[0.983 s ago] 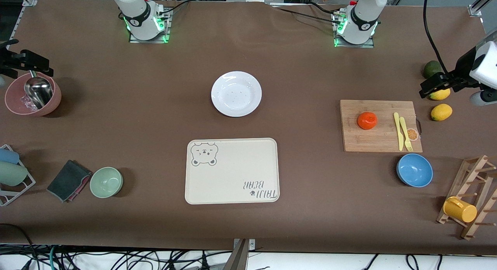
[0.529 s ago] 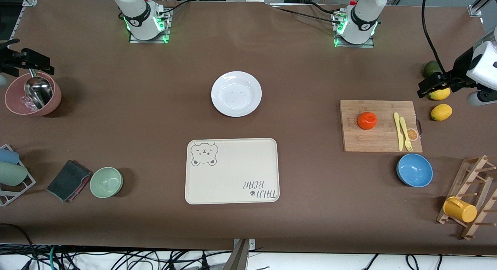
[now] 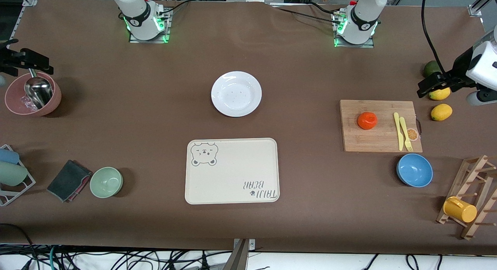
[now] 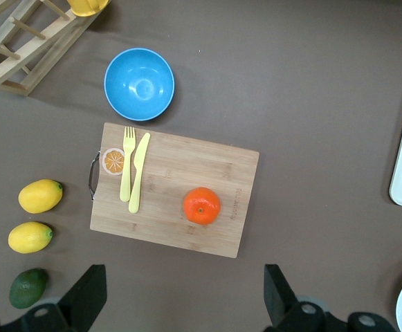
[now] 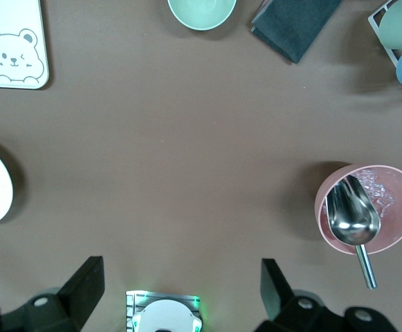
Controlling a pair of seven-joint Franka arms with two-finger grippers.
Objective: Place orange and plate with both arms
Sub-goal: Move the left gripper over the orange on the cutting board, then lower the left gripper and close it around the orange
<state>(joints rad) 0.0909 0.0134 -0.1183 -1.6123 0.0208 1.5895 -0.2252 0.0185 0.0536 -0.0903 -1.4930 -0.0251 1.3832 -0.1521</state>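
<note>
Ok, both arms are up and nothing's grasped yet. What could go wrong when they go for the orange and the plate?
The orange sits loose on the cutting board; being round, it may roll away if a finger nudges it. The yellow knife and fork lie beside it and could get knocked. The plate lies flat on the table, so the right gripper may struggle to catch its low rim. The left gripper is open.

An orange sits on a wooden cutting board beside a yellow fork and knife, a blue bowl nearby, as the left pincer hangs spread wide above the brown counter.
</note>
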